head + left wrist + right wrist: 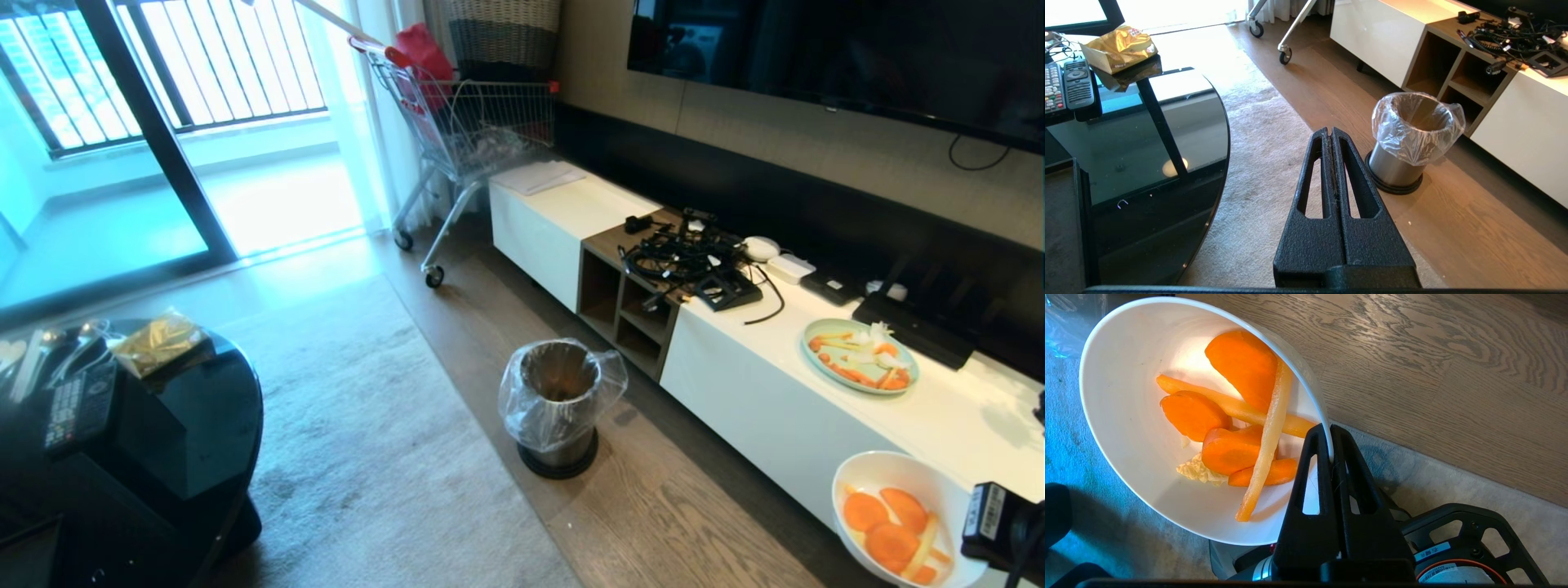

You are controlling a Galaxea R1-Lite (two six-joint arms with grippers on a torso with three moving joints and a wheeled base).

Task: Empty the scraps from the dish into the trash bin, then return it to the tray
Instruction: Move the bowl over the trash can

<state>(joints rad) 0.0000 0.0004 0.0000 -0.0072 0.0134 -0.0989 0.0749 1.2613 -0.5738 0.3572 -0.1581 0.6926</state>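
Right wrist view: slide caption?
Right gripper pinches the tilted dish by its rim, scraps still inside, above the floor.

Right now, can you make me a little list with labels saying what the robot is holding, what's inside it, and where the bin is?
holding: the right gripper is shut on the rim of the dish, which is tilted
inside: the scraps, orange slices and pale strips, none spilled
bin: the trash bin stands on the wood floor beside the white cabinet, apart from the dish
bin contents: looks empty, bag over rim
other arm: the left gripper is shut, holding nothing
tray: not in view
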